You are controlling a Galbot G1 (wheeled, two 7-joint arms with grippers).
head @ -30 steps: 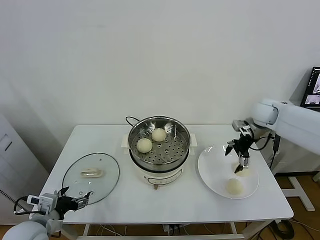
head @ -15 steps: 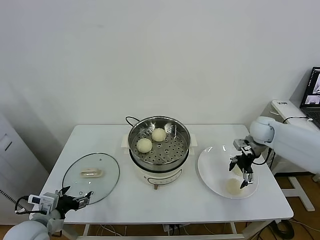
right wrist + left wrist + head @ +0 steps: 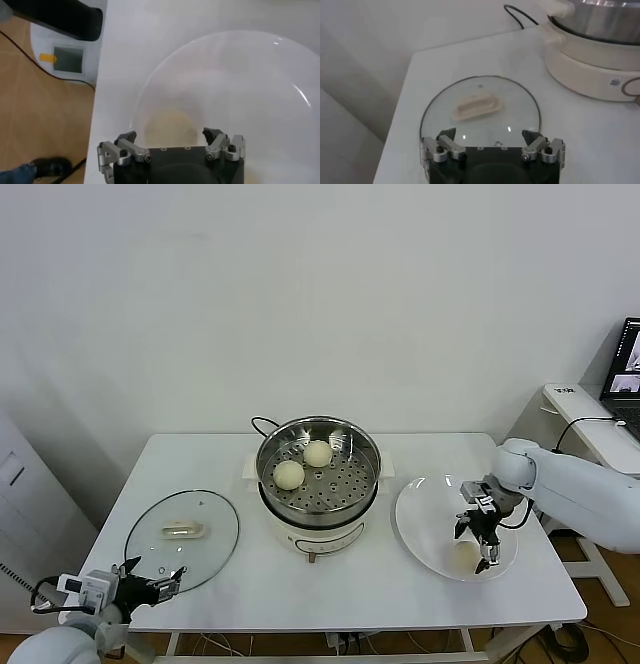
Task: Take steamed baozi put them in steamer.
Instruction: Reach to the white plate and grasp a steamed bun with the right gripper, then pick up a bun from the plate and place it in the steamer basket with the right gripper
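Low at the frame's right, our right gripper (image 3: 482, 546) straddles a baozi (image 3: 464, 553) on the white plate (image 3: 418, 529), jaws spread, nothing grasped; we should centre, squeeze gently, then lift toward the steamer (image 3: 318, 469).

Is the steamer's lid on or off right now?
Off. The glass lid lies flat on the table beside the steamer, whose open top shows two baozi inside.
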